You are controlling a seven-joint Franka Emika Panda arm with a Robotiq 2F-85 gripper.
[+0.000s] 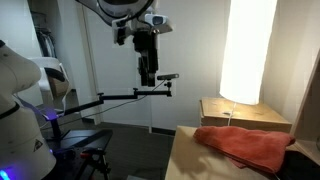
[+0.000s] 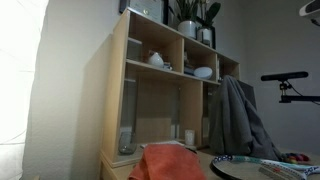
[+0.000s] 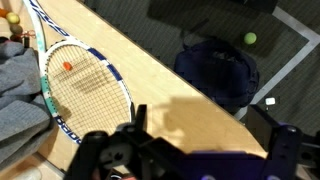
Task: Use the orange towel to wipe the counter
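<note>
The orange towel (image 1: 245, 145) lies rumpled on the pale tan counter (image 1: 185, 158), in front of a wooden box. It also shows at the bottom of an exterior view (image 2: 172, 162). My gripper (image 1: 147, 76) hangs high in the air, well to the left of the towel and above the counter's level. In the wrist view the gripper (image 3: 205, 135) is open and empty, with its fingers spread over the counter (image 3: 170, 90) near its straight edge. A little of the towel shows at the bottom edge of the wrist view.
A tennis racket (image 3: 85, 85) lies on the counter beside a grey cloth (image 3: 15, 85). A dark bag (image 3: 215, 70) and a tennis ball (image 3: 250, 39) are on the floor beyond the edge. A light wooden box (image 1: 245, 112), a bright lamp (image 1: 248, 50) and a shelf unit (image 2: 170, 80) stand behind.
</note>
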